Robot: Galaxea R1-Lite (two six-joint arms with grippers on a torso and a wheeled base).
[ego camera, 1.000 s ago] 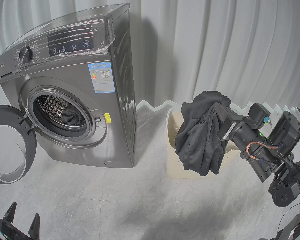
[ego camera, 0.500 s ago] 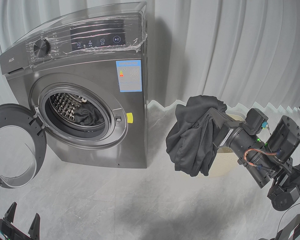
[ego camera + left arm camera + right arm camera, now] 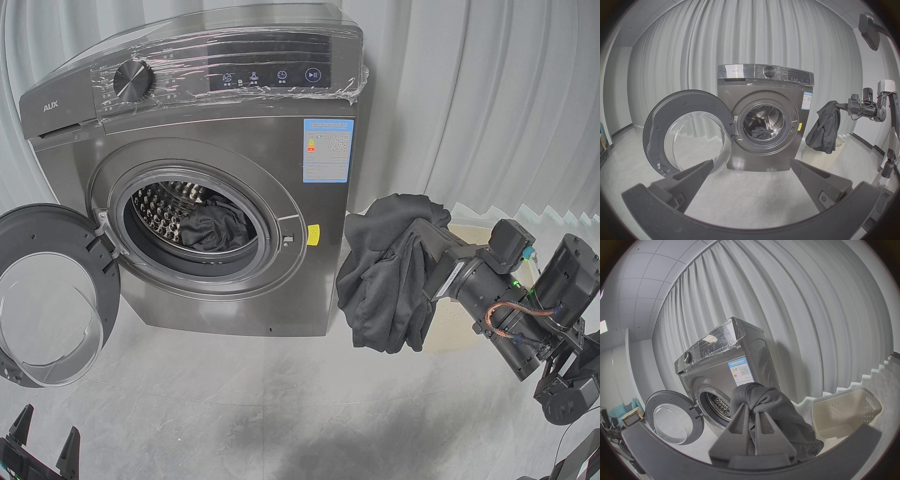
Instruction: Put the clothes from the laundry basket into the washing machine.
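Dark garment [image 3: 381, 281] | right jaws clenched on it, arm [image 3: 494, 294] outstretched level beside washing machine [image 3: 206, 131] | left jaws released, low

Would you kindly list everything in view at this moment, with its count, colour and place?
washing machine: one, grey, on the floor before the curtain
door: one, dark grey with a clear window, swung open at the machine's side
drum garment: one, black, lying inside the drum
held garment: one, black, hanging between machine and basket
laundry basket: one, cream, on the floor beside the machine, looks empty
curtain: one, white, behind everything
floor: grey tiles
left gripper: one, black, open, low, facing the machine
right gripper: one, black, shut on the held garment
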